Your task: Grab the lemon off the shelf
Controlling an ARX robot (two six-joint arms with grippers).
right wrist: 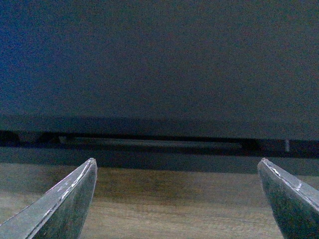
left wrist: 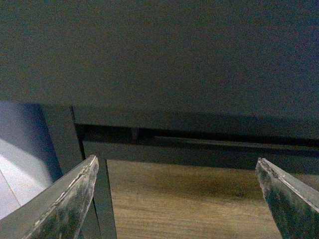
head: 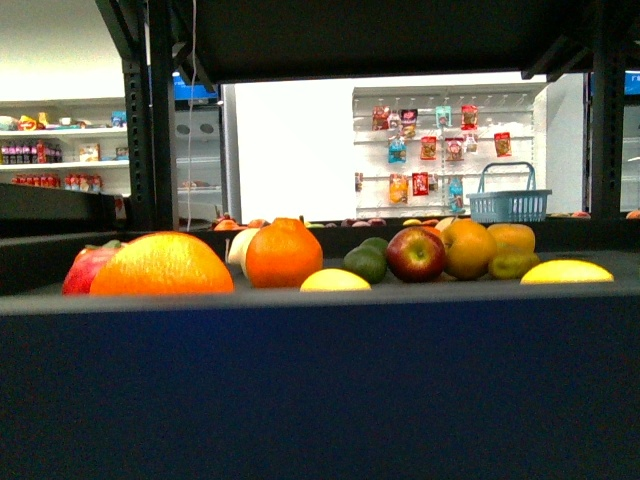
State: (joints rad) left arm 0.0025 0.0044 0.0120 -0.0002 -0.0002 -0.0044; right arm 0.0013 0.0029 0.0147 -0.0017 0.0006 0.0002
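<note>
The shelf (head: 320, 380) is a black rack whose front lip fills the lower front view. Fruit lies on its deck. Two bright yellow fruit tops show above the lip: a wide oval one at the right, which looks like the lemon (head: 567, 271), and a smaller one (head: 335, 280) near the middle. Both are mostly hidden by the lip. Neither arm shows in the front view. My left gripper (left wrist: 177, 160) is open and holds nothing, facing the deck's dark underside and a wood-grain panel (left wrist: 184, 204). My right gripper (right wrist: 177, 160) is open the same way before the wood-grain panel (right wrist: 174, 209).
On the deck lie a large orange-yellow fruit (head: 163, 264), an orange (head: 284, 254), a green fruit (head: 367, 262), a red apple (head: 416, 254) and more orange fruit (head: 468, 248). Black uprights (head: 150, 120) stand at both sides. A blue basket (head: 509, 205) and white shelves of bottles (head: 60, 150) are behind.
</note>
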